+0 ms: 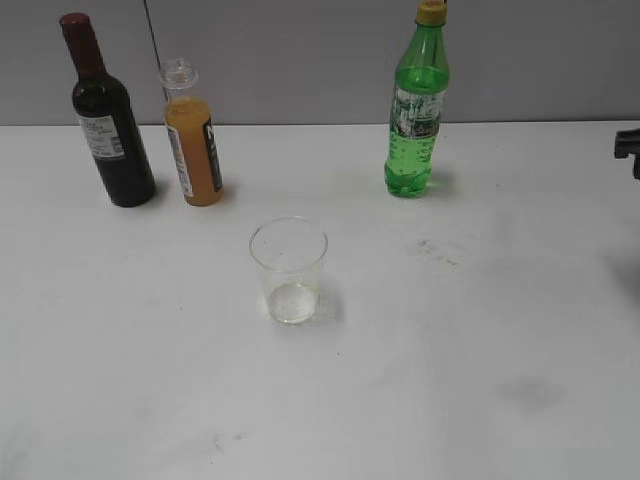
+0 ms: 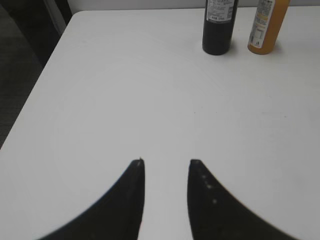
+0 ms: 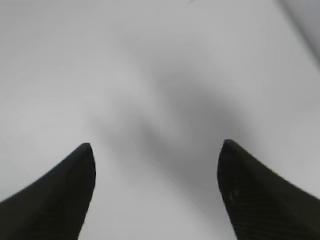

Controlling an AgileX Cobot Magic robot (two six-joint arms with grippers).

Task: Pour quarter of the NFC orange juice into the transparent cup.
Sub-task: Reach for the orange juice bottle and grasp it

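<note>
The NFC orange juice stands upright at the back left of the white table, uncapped, with a black label. Its lower body also shows in the left wrist view. The transparent cup stands upright and empty at the table's middle. My left gripper is open and empty over bare table, well short of the bottles. My right gripper is wide open and empty over bare table; a dark part of it shows at the right edge of the exterior view.
A dark wine bottle stands just left of the juice and shows in the left wrist view. A green soda bottle stands at the back right. The table's left edge borders dark floor.
</note>
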